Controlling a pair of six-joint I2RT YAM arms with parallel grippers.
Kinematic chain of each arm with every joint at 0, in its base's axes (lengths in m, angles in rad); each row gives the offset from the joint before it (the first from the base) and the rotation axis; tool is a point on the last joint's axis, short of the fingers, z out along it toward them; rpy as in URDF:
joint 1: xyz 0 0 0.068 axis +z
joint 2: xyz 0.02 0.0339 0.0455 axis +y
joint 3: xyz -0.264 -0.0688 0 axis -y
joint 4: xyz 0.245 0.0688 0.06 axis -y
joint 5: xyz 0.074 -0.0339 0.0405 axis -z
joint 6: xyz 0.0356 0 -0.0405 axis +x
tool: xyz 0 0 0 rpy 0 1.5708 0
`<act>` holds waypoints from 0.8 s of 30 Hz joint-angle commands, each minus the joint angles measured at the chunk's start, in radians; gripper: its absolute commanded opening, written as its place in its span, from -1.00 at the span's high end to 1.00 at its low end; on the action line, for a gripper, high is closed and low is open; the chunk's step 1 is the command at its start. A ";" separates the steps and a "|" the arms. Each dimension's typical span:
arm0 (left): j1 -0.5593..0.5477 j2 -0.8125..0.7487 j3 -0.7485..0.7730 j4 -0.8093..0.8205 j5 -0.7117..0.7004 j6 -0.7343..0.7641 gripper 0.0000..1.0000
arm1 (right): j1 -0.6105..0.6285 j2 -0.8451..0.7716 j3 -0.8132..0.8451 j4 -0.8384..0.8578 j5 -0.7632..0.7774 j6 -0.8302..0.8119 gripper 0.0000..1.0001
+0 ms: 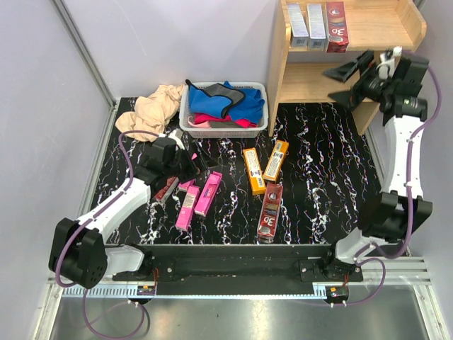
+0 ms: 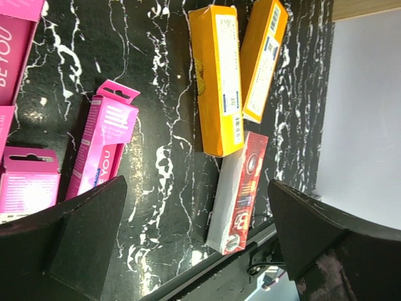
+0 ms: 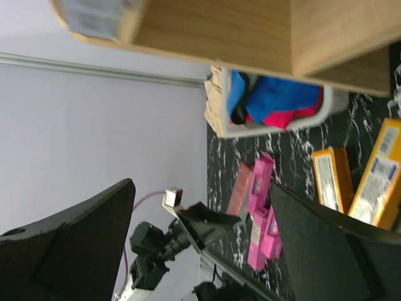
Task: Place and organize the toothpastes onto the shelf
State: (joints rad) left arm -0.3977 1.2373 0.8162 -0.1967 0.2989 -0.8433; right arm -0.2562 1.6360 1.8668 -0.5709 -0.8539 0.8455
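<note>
The wooden shelf [image 1: 396, 32] stands at the far right. Its upper tier holds two silver-grey toothpaste boxes [image 1: 307, 25] and a dark red one [image 1: 337, 27]. On the table lie two orange boxes [image 1: 253, 170], a dark red box [image 1: 270, 211], pink boxes [image 1: 208, 193] and another dark red box [image 1: 167, 189]. My left gripper [image 1: 197, 161] is open and empty, low over the table beside the pink boxes. Its wrist view shows the orange boxes [image 2: 220, 81], a red box [image 2: 241, 188] and pink boxes [image 2: 103, 144]. My right gripper [image 1: 343, 83] is open and empty in front of the lower tier.
A white basket [image 1: 190, 122] of coloured cloths sits at the back middle, with a beige cloth [image 1: 152, 110] to its left. The right wrist view shows the shelf's underside [image 3: 250, 31] and the basket [image 3: 219, 119]. A metal rail [image 1: 241, 249] runs along the near edge.
</note>
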 commanded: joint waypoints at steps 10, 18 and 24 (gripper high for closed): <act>-0.120 0.094 0.136 -0.108 -0.104 0.167 -0.98 | -0.003 -0.363 -0.674 0.055 0.047 -0.161 -0.99; -0.363 0.298 0.320 -0.135 -0.185 0.188 -0.98 | -0.003 -0.446 -0.934 -0.001 0.095 -0.246 -1.00; -0.509 0.476 0.491 -0.191 -0.271 0.190 -0.98 | -0.003 -0.473 -1.009 -0.024 0.144 -0.264 -0.98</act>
State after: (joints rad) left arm -0.8303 1.6283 1.1912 -0.3553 0.1318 -0.6765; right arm -0.2562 1.2140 0.8803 -0.5861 -0.7536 0.6250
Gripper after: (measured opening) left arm 0.987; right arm 0.994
